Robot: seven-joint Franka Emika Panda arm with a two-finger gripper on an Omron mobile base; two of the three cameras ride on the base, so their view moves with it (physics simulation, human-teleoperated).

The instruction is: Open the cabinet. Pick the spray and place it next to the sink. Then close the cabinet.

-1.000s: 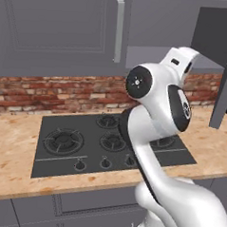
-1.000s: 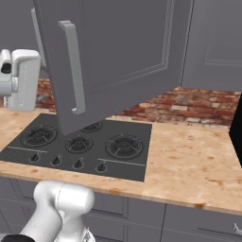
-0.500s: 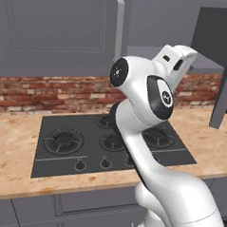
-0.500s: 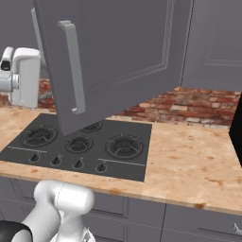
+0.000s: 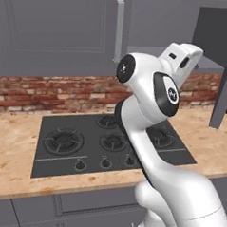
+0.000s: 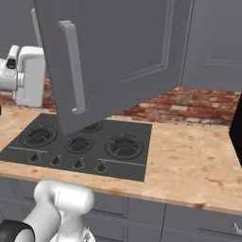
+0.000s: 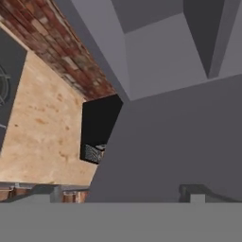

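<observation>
Cabinet point(image 6: 118, 52) door swung open, black cooktop point(image 6: 80, 144), speckled counter point(image 6: 189, 165), brick backsplash point(image 5: 50, 88)

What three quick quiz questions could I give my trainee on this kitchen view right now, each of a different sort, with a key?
1. True or false: the right door of the dark-grey panelled wall cabinet hangs swung open over the black gas hob.
2. Multiple choice: the wall behind the hob is (A) white tile, (B) red brick, (C) bare steel.
3. Fill in: the white arm's gripper is raised near the open door, and its jaws are ____.

Key: 1 true. 2 B. 3 open, holding nothing.
</observation>
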